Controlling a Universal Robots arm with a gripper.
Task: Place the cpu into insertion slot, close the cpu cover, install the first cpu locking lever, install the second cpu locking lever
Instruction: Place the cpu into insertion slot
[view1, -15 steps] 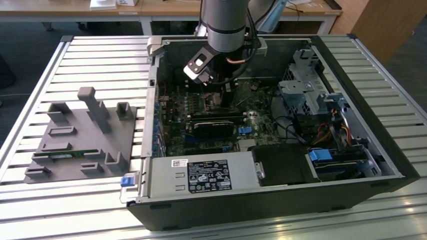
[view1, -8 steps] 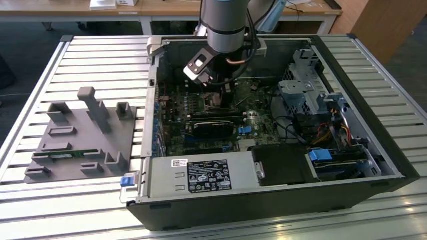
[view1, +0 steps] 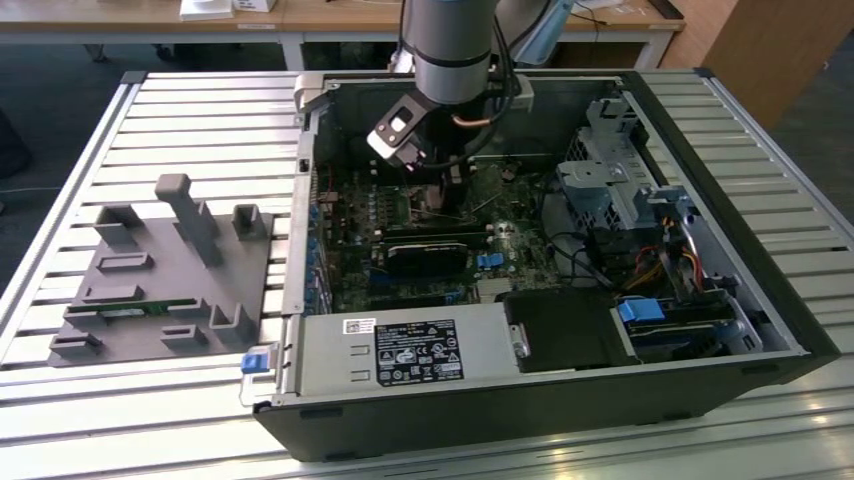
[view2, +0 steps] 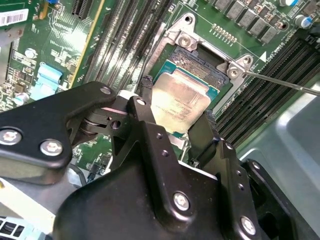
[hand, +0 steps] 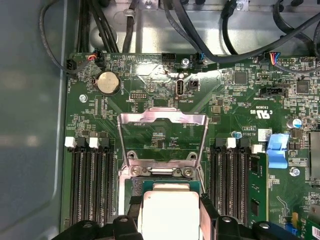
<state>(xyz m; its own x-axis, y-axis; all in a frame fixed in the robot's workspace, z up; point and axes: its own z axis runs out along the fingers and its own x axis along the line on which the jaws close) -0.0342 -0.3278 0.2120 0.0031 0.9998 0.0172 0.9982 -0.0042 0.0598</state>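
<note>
End effector: the end effector (view2: 176, 114) is down inside the computer case (view1: 561, 420). Its two black fingers (view2: 145, 97) press on two sides of the cpu and hold it.
Cpu: the cpu (view2: 184, 97) has its shiny top up and sits right over the insertion slot, very low. I cannot tell if it touches yet.
Insertion slot: the insertion slot (view2: 202, 67) shows as a dark strip past one edge of the cpu. I think the chip is not quite lined up.
Cpu cover: the cpu cover (hand: 162, 119) is swung up and open at one edge of the slot.
Locking lever: a thin metal rod (view2: 280, 82) sticks out beside the slot, not locked down.
Risk, crooked: if the cpu goes down off to one side or tipped, it could rest on the rim and hurt the tiny pins below.
Risk, push: pushing hard while it is crooked could bend something.
Risk, drop: if the fingers let go too high, the cpu could fall and land wrong.
Risk, bump: the fingers are close to the slot's rim and could knock it.
</note>
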